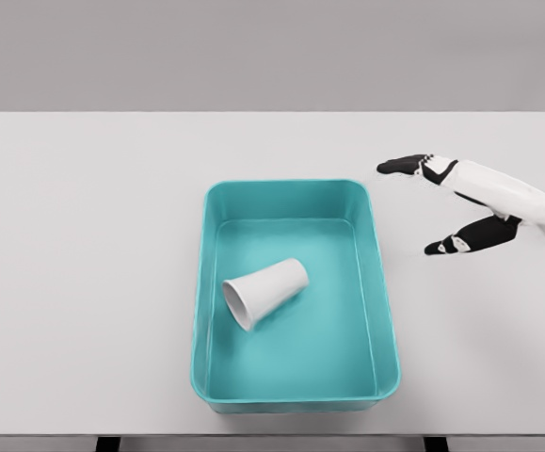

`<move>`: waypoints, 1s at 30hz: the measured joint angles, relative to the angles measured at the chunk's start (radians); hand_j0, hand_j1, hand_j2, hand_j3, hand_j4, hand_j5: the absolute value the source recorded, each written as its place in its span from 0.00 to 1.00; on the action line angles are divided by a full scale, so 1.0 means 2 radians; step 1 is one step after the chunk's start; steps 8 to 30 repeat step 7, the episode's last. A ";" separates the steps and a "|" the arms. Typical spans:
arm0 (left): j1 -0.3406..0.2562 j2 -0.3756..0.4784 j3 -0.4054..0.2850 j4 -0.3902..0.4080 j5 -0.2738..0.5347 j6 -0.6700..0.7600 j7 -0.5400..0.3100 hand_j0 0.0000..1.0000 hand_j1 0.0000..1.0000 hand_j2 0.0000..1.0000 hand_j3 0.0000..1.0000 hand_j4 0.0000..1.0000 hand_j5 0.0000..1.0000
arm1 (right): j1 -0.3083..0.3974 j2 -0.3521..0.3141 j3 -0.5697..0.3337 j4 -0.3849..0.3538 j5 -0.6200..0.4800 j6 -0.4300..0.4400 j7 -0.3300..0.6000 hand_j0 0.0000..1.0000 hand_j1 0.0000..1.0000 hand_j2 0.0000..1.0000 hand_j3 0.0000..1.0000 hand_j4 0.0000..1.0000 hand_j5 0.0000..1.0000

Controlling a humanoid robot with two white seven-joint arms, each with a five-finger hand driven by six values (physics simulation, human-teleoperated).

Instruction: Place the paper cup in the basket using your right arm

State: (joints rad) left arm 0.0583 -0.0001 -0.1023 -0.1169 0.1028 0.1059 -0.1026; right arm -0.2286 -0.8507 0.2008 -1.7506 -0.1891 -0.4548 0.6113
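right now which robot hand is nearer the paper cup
Right. The right robot hand hovers over the table outside the teal basket, up and to the right of the paper cup lying on its side inside. The left robot hand is not in view.

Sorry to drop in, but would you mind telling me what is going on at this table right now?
A simulated humanoid has been tasked with putting a paper cup into a teal basket with its right arm. The cup lies on its side inside the basket, mouth toward the lower left. The right robot hand is over the white table to the right of the basket, fingers spread, holding nothing. The left arm is out of view.
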 measured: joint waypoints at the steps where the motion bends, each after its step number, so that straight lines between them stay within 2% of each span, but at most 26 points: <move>1: 0.000 0.000 0.000 0.000 0.000 0.000 0.000 1.00 1.00 1.00 1.00 1.00 1.00 | 0.000 -0.002 -0.005 0.000 -0.001 0.000 0.000 1.00 1.00 1.00 1.00 1.00 1.00; 7: 0.000 0.000 0.000 0.000 0.001 0.000 0.000 1.00 1.00 1.00 1.00 1.00 1.00 | 0.001 -0.003 -0.021 0.000 -0.004 0.000 0.000 1.00 1.00 1.00 1.00 1.00 1.00; 30: 0.000 0.000 0.000 0.000 0.001 0.000 0.000 1.00 1.00 1.00 1.00 1.00 1.00 | 0.001 -0.003 -0.021 0.000 -0.004 0.000 0.000 1.00 1.00 1.00 1.00 1.00 1.00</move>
